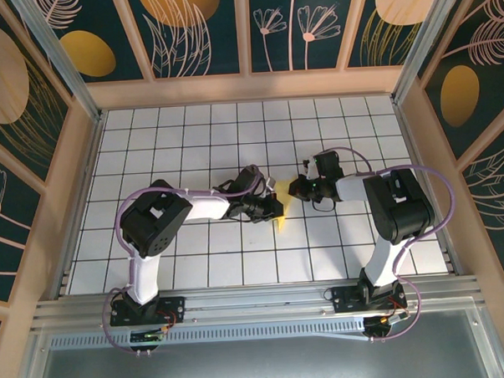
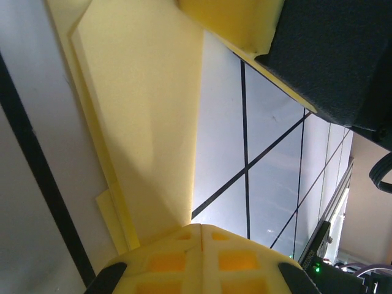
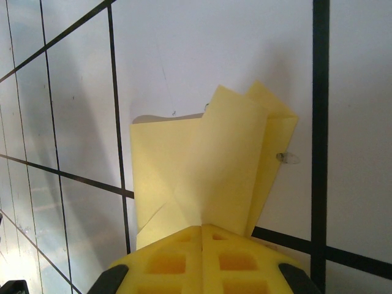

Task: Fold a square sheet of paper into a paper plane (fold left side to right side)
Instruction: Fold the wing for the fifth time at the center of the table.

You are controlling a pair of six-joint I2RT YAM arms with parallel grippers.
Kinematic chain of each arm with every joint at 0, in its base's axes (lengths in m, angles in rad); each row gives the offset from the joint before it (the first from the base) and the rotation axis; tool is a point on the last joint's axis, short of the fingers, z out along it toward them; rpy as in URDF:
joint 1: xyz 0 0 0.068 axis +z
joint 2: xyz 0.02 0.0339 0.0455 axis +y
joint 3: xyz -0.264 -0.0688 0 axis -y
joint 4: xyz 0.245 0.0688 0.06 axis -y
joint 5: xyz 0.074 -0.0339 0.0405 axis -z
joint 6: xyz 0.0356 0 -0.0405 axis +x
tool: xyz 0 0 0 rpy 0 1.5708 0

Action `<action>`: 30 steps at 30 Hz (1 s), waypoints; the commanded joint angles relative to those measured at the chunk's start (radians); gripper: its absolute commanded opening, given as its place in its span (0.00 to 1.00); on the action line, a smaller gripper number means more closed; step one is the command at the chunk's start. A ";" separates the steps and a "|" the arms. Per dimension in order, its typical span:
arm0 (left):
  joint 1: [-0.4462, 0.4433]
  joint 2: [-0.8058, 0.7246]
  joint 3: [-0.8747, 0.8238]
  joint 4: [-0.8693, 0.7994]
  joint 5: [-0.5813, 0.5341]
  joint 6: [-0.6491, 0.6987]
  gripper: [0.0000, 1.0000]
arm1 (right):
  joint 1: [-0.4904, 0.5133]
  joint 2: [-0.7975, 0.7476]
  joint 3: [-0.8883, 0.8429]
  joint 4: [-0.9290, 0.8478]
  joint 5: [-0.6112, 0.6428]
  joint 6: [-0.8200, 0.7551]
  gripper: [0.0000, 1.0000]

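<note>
Two grippers meet near the middle of the tiled table (image 1: 191, 141), the folded sheet of paper (image 3: 196, 165) held between them. The left gripper (image 2: 201, 229) is clenched on one end, layered flaps spreading beyond its fingertips. The right gripper (image 3: 202, 228) pinches the far end.

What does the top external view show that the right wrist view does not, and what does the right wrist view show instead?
Top external view: the scene from above, with the left end effector and the right end effector close together at mid-table over the yellow sheet of paper, little of which is visible. It also shows the patterned walls.
Right wrist view: the sheet up close, with overlapping flaps and creases, pinched in the shut right end effector.
Shared: the sheet, the right end effector and the white grid-tiled table.
</note>
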State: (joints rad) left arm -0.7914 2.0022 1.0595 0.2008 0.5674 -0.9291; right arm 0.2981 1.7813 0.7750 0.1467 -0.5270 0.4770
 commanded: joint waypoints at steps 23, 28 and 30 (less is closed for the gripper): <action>-0.041 0.071 0.022 -0.173 -0.152 0.055 0.02 | -0.035 -0.095 0.083 -0.114 -0.023 -0.014 0.00; -0.045 0.084 0.032 -0.178 -0.153 0.056 0.00 | -0.035 -0.133 0.049 -0.107 -0.068 -0.021 0.00; -0.044 0.083 0.033 -0.179 -0.155 0.055 0.00 | -0.024 -0.143 0.021 -0.091 -0.078 -0.016 0.00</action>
State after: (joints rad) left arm -0.8272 2.0266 1.0981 0.1257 0.4679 -0.8909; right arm 0.2626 1.6646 0.8215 0.0505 -0.5652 0.4763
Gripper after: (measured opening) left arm 0.055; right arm 0.053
